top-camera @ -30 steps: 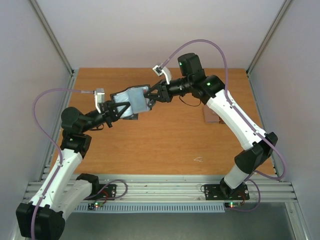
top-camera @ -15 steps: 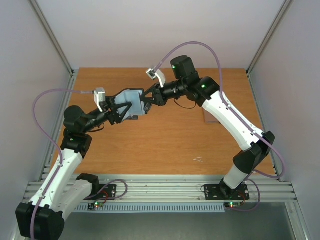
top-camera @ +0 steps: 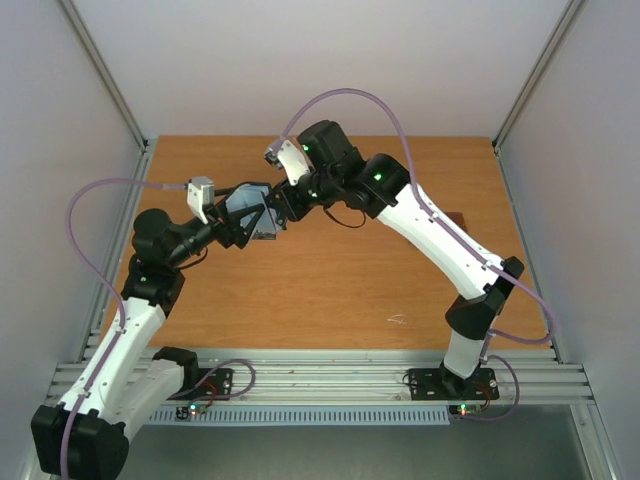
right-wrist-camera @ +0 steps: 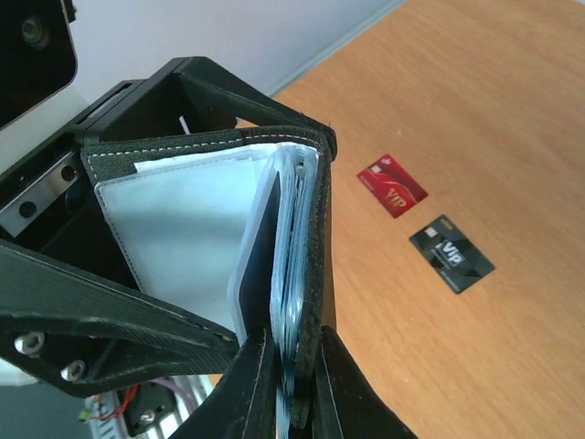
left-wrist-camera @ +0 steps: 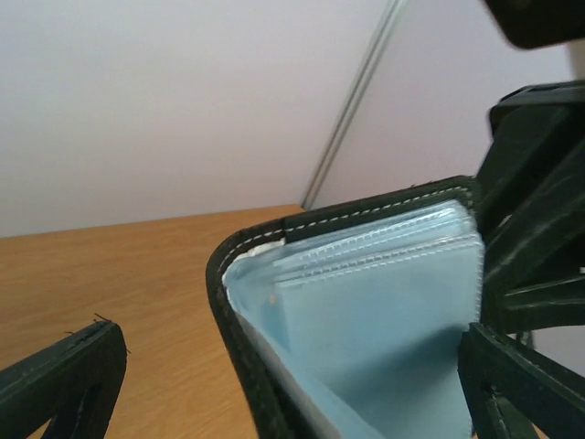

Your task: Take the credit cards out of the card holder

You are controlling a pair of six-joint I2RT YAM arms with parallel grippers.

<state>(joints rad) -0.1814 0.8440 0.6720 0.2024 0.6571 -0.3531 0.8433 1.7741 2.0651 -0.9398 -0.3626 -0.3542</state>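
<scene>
The card holder hangs in the air between the arms, with the right fingers clamped on one edge so that its pale pockets fan open. The left fingers stand wide apart on either side of it, gripping nothing, probably ready to reach in. A red card and a black card lie on the worktop below; I cannot tell whether the pockets hold more.

Overhead rear view, wrist close-ups sharing holder
</scene>
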